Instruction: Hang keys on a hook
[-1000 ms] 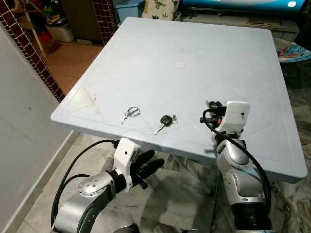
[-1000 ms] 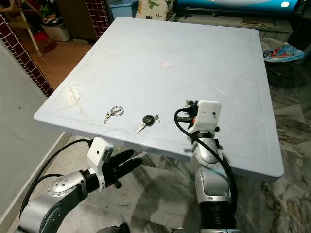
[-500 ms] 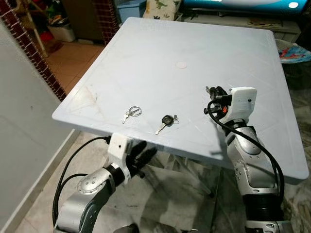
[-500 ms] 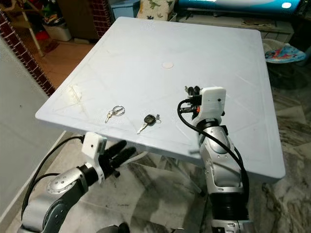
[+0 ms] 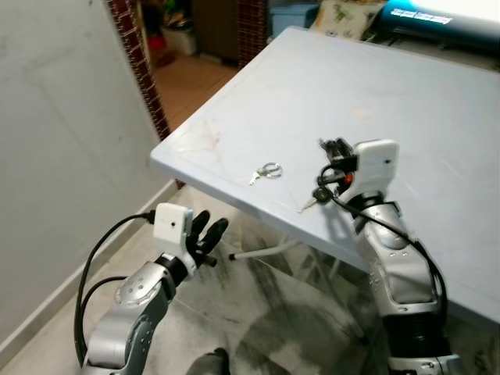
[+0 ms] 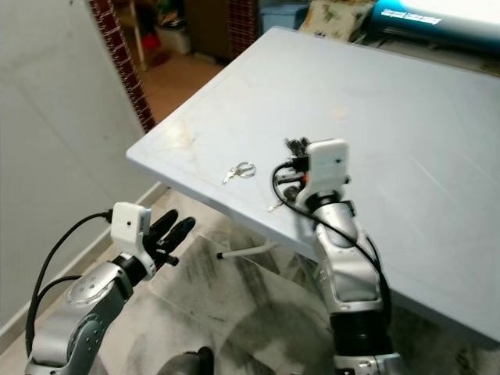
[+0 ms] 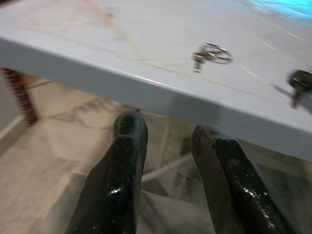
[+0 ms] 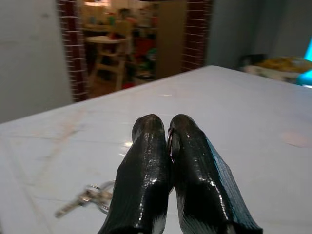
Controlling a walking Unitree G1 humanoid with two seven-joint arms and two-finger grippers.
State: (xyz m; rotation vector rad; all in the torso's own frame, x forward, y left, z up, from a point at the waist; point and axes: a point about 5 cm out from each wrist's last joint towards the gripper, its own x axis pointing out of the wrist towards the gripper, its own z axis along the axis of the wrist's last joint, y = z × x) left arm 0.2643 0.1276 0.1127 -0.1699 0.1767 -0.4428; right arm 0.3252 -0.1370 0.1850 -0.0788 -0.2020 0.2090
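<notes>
A silver key ring (image 5: 267, 170) lies near the front-left edge of the pale grey table (image 5: 437, 125). To its right is a black-headed key (image 5: 312, 201), partly covered by my right arm's cable. My right gripper (image 5: 334, 148) hovers just over that key, and in the right wrist view its fingers (image 8: 146, 161) are closed on a thin metal ring. My left gripper (image 5: 208, 233) is held just off the table's edge, out over the floor. In the left wrist view its fingers (image 7: 124, 146) are apart and the key ring (image 7: 210, 52) lies on the tabletop ahead.
A white wall (image 5: 62, 117) rises on the left and ends at a brick pillar (image 5: 129, 39) beside a doorway. Marbled floor (image 5: 266, 328) and a white table strut (image 5: 266, 250) lie under the table. A teal object (image 5: 445, 17) sits behind the table.
The camera has swung, so the wall now takes up more of the left. My right gripper has moved left, from beside the black-headed key to over it. The left gripper stays just off the table edge.
</notes>
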